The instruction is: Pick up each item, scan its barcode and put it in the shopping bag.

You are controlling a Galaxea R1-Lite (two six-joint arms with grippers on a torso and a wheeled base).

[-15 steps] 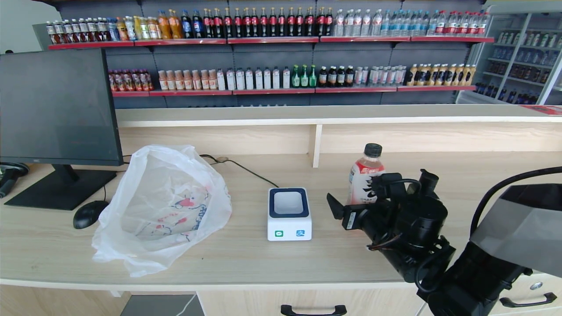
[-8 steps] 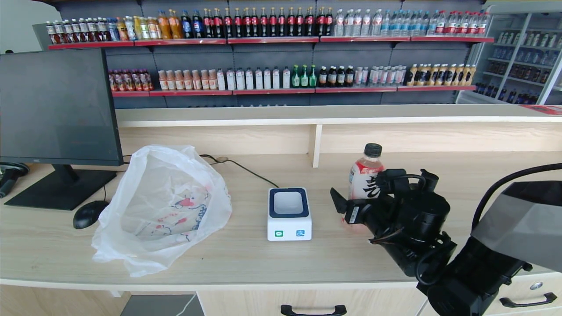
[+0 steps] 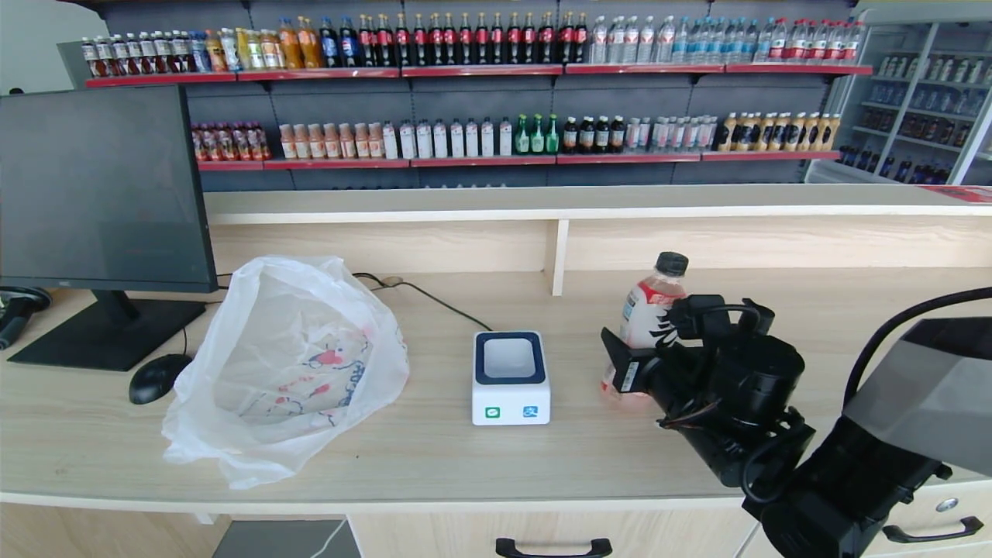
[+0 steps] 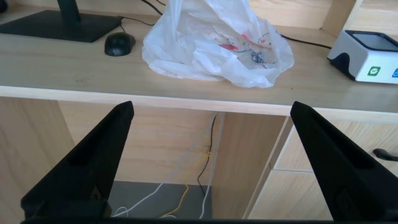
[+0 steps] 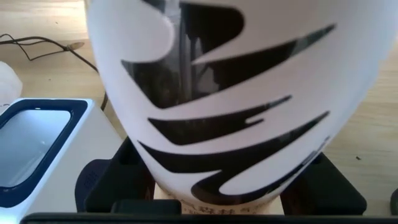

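The bottle stands at right of centre, my right gripper clamped on it, so passing it over the scanner and dropping it into the shopping bag remain.

Right arm: enters at the lower right of the head view and stretches forward and toward the robot's left.
Right wrist: black and bulky, with loose cables looped around it, set just behind the gripper.
Right gripper: closed on the bottle at its lower half; the bottle leans with its cap toward the right.
Right fingers: one black finger lies along the bottle's left side; the other is hidden behind it.
Left gripper: held low, pointing forward and about level, jaws spread wide with nothing between them.
Left fingers: two black tapered blades, well apart from each other.
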